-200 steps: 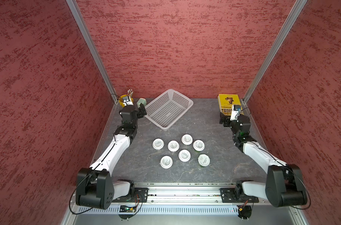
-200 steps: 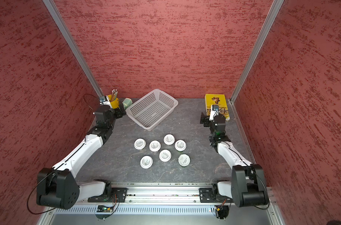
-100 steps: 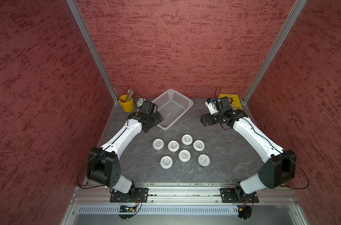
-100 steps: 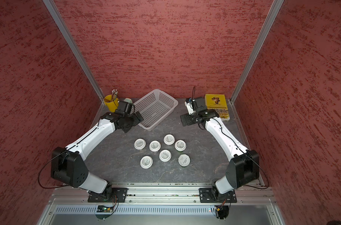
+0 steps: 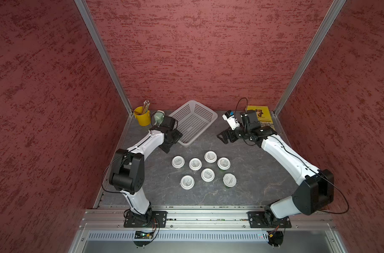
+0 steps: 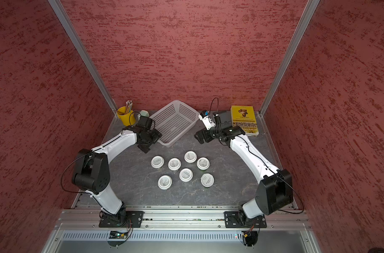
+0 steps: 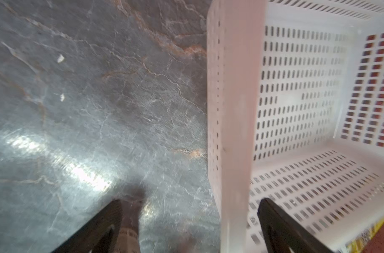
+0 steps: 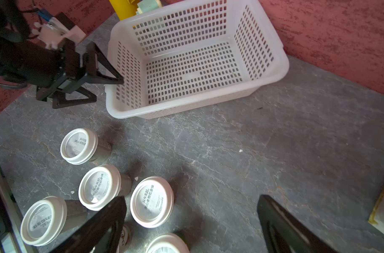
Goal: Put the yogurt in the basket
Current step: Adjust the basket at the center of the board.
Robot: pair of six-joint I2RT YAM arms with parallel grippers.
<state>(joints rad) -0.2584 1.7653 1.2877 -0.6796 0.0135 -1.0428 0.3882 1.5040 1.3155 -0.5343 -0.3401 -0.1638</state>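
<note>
Red textured walls box in the grey stone-look desk (image 5: 252, 175). Left tool (image 5: 173, 143): jaws apart, straddling the near rim of the basket (image 5: 193, 124). Yogurt (image 5: 207, 174): seven white-lidded, grey-printed cups in front of the basket, none inside. Probably light and thin-walled; grip the body under the lid. Right tool (image 8: 195, 219), right of the basket: jaws apart, empty.

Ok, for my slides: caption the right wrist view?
Right pincer open near yogurt cups; left pincer open astride the rim of the empty basket.
</note>
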